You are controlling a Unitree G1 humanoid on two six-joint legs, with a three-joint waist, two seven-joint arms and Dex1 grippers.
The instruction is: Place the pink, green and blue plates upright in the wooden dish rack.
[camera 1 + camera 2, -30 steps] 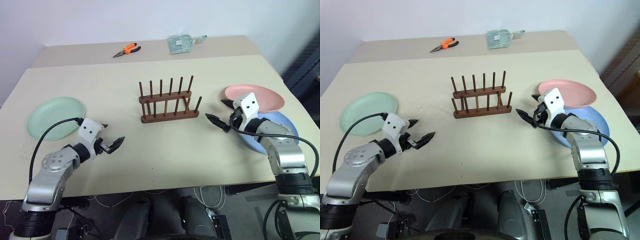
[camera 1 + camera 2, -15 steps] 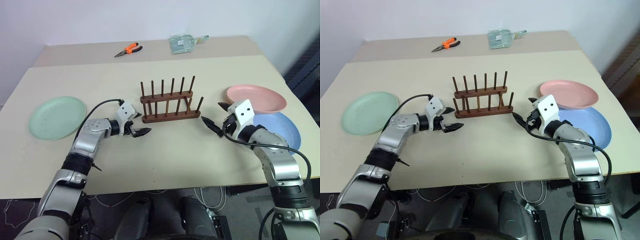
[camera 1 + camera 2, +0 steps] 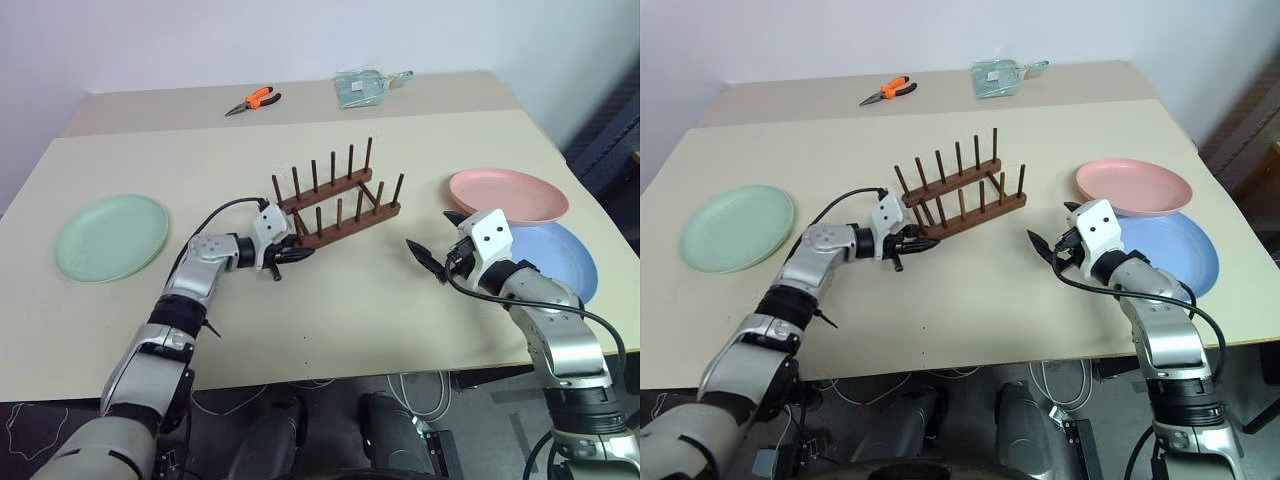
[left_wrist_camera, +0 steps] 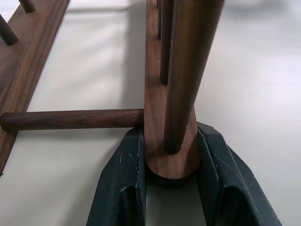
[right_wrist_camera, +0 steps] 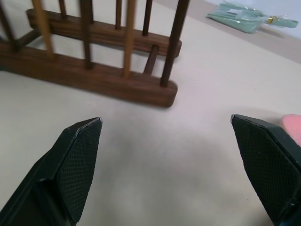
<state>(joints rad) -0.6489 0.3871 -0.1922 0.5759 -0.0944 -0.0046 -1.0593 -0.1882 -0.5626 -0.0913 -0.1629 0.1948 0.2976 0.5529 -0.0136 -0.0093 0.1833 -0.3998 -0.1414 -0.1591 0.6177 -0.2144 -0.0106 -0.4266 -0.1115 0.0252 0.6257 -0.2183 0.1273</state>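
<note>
While the left tool clamps the near rail end of the rack, mid-surface, it should swing it gently, keeping it flat. The right tool hangs wide, empty, near the pink plate.

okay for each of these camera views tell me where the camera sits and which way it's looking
Head views: from the robot's head, forward and down over the table; both arms show, with the green plate, pink plate and blue plate.
Left wrist view: along the left gripper, closed on the end of the wooden dish rack.
Right wrist view: along the open right gripper, toward the rack.
Shared: the rack appears in every view.
</note>
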